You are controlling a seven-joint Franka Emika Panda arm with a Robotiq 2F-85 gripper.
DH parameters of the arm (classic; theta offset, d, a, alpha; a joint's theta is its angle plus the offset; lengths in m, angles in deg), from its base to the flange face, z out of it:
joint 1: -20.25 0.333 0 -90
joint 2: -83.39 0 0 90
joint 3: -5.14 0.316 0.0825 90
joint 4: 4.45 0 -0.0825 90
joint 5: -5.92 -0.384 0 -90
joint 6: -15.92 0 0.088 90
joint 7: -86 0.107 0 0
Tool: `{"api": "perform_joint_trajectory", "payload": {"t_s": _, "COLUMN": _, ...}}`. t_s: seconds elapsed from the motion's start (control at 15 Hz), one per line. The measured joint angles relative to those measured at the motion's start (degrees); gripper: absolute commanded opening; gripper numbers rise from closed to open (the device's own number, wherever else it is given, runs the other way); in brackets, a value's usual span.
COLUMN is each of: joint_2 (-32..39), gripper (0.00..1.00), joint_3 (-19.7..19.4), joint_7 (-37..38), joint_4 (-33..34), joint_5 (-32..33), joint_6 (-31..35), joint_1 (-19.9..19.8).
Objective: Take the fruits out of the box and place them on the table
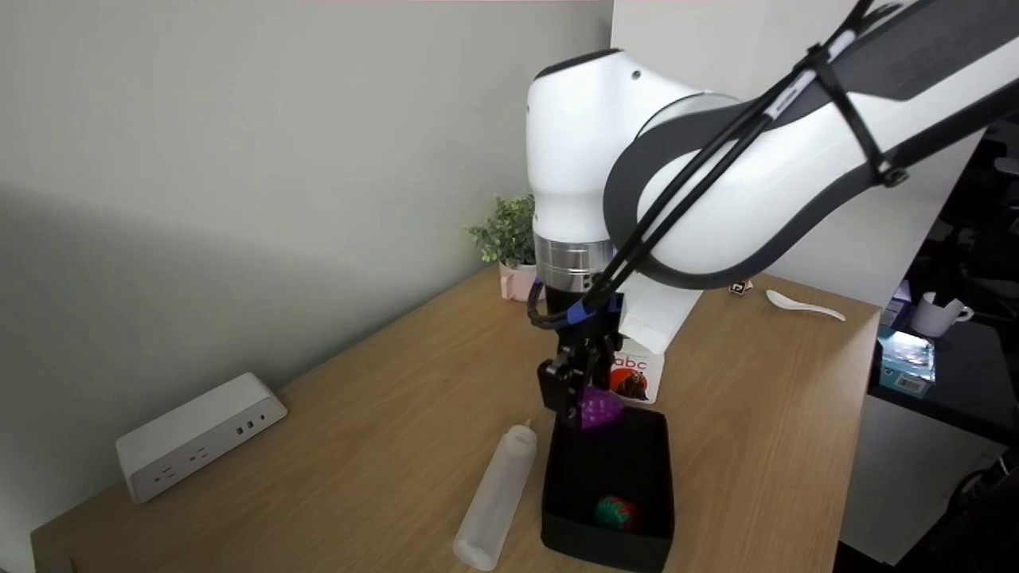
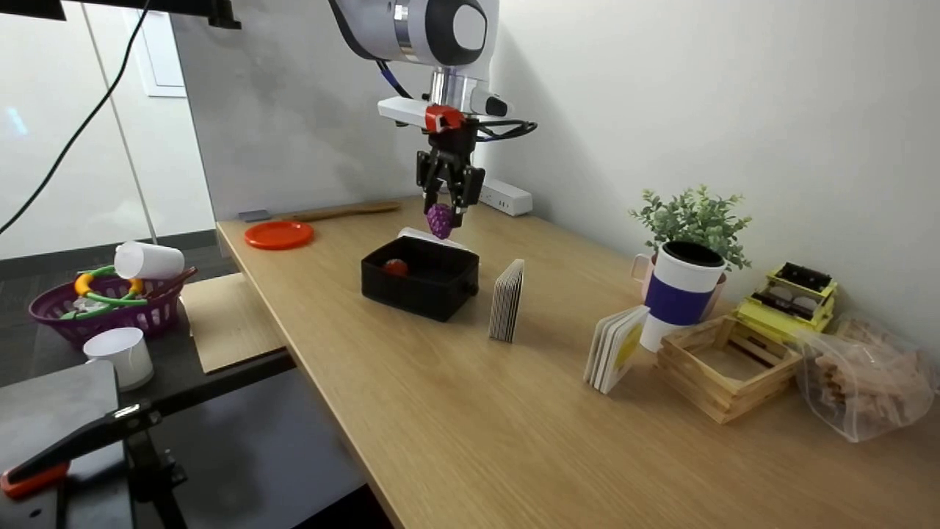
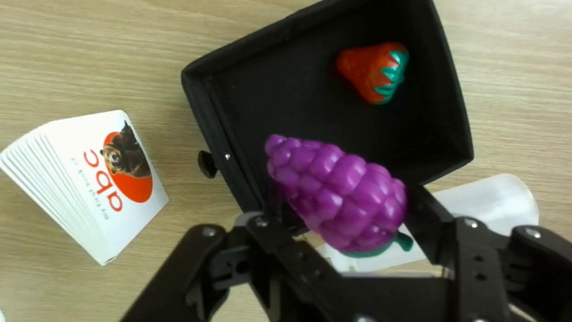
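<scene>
Purple grapes [image 3: 337, 192] are pinched in the gripper [image 2: 443, 211] above the black box [image 2: 404, 292], with the red strawberry [image 3: 368, 71] seated inside it.

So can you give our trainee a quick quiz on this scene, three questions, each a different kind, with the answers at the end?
1. Multiple choice: What is the gripper holding?
A) a spoon
B) the toy grapes
C) a plate

2. True or false: The toy strawberry lies inside the black box.

3. Fill in the gap: The squeeze bottle lies beside the black box, on the ____.

Key:
1. B
2. True
3. table
</scene>
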Motion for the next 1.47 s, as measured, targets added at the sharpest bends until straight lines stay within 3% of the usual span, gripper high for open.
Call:
{"api": "perform_joint_trajectory", "payload": {"t_s": 0.6, "joint_2": -5.74, "gripper": 0.45, "joint_3": -0.66, "joint_7": 2.37, "joint_4": -12.25, "joint_5": -1.63, "joint_6": 9.91, "joint_1": -2.86}}
{"api": "perform_joint_trajectory", "payload": {"t_s": 1.47, "joint_2": -7.32, "gripper": 0.45, "joint_3": 1.23, "joint_7": -2.49, "joint_4": -30.3, "joint_5": -17.39, "joint_6": 27.67, "joint_1": -11.6}}
